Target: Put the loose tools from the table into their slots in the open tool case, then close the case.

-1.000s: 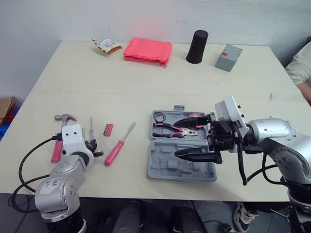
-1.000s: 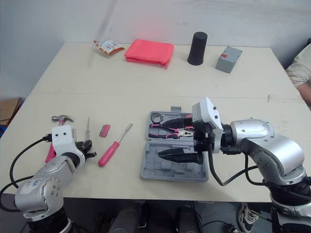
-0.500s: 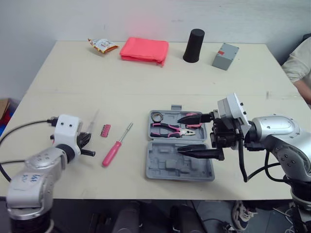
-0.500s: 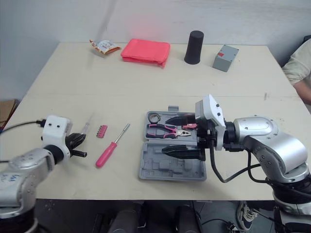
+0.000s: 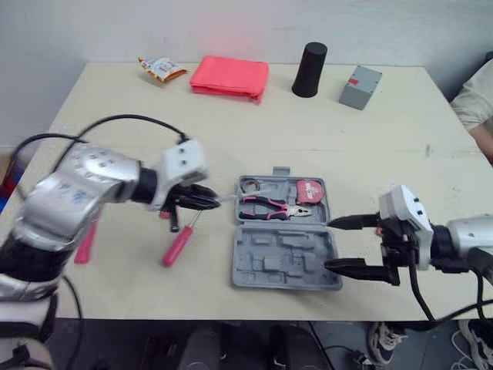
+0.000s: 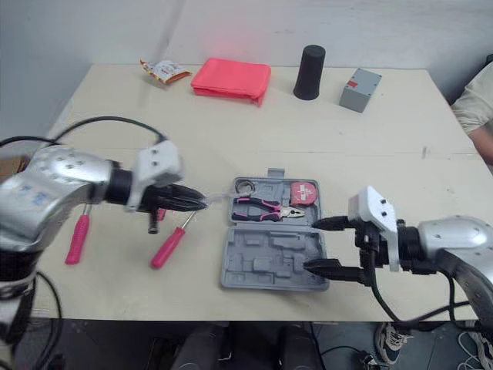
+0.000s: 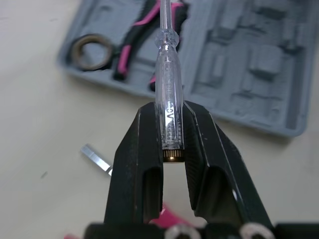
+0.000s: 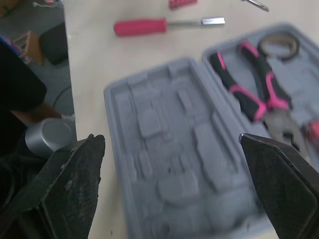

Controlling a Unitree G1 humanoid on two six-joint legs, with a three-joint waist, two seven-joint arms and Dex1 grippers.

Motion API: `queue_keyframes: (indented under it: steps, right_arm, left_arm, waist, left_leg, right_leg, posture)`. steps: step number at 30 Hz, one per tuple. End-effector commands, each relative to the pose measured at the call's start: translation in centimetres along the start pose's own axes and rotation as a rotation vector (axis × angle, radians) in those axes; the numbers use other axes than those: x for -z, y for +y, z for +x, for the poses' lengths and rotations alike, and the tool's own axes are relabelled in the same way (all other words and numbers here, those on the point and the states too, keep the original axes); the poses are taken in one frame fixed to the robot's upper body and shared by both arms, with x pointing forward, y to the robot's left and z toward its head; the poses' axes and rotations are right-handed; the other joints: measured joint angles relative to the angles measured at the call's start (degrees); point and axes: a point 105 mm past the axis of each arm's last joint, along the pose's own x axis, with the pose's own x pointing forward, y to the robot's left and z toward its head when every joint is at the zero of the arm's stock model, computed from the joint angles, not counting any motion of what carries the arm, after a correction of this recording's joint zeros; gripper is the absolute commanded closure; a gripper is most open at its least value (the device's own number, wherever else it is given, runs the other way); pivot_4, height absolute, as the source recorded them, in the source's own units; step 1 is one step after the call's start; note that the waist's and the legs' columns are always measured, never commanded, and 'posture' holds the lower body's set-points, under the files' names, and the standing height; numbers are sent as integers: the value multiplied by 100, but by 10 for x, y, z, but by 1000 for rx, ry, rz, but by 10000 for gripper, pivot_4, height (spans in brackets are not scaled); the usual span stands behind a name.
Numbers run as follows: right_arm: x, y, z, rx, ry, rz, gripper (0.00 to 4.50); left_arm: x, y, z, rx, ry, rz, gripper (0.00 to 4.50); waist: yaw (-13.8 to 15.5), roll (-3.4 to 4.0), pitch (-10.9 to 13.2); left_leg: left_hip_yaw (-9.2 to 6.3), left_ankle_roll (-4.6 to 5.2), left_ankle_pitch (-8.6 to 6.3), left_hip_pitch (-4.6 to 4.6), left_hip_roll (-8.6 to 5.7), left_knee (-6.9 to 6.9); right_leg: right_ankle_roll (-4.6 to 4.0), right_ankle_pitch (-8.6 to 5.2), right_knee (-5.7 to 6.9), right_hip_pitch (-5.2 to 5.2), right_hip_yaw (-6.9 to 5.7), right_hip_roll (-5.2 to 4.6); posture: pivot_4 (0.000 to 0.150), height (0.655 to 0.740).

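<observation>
The grey tool case lies open near the table's front edge. In its far half sit pink-handled pliers, a pink tape measure and a ring-shaped roll. My left gripper is shut on a clear tester screwdriver, whose tip reaches past the case's left edge. Beside the case's right front corner my right gripper stands open and holds nothing. A pink screwdriver and a pink-handled hammer lie on the table to the left. A pink bit holder is partly hidden behind my left gripper.
Along the far edge of the table are a snack packet, a folded pink cloth, a black cup and a small grey box. A person's sleeve shows at the right edge.
My left gripper has picked the clear screwdriver up off the table and carried it right to the case. My right gripper has drawn back from over the case, uncovering the tape measure.
</observation>
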Motion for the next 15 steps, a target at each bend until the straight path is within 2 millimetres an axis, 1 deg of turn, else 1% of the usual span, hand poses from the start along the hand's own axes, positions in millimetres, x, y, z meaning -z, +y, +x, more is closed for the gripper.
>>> queue_keyframes:
  steps: [1,4,7,9,11,15]
  right_arm:
    - [-6,7,-5,30,-4,-36,0]
    - [-1,9,-6,48,9,-33,0]
    - [2,8,-7,67,15,-29,0]
    - [3,10,-7,72,15,-29,0]
    - [3,10,-7,78,13,-31,0]
    - [3,9,-7,83,7,-31,0]
  left_arm:
    - [-1,-6,20,108,60,17,44922]
    - [3,-2,37,126,127,112,44922]
    - [-5,2,51,118,131,116,44922]
    - [-7,0,56,134,139,150,44922]
    - [-5,-4,59,150,159,184,44922]
    - [-5,-2,66,140,163,179,44922]
  waist:
    - [-14,-1,1]
    - [-2,-1,1]
    - [17,-2,1]
    - [21,-2,2]
    - [19,-2,2]
    - [11,-2,2]
  left_leg:
    - [3,1,1,2,1,2]
    - [6,1,9,9,4,8]
    - [0,3,22,12,3,12]
    - [-6,5,22,9,2,18]
    - [-8,7,21,8,-1,16]
    - [-6,7,21,7,-1,19]
  right_leg:
    - [1,0,0,0,4,11]
    - [1,0,-4,-3,15,13]
    - [2,1,9,-2,20,6]
    - [4,2,14,-1,23,-15]
    - [4,2,12,-1,22,-21]
    - [4,2,14,0,15,-20]
  posture:
    - [1500,7361]
    - [1500,7361]
    - [1500,7361]
    - [1500,7361]
    - [1500,7361]
    - [1500,7361]
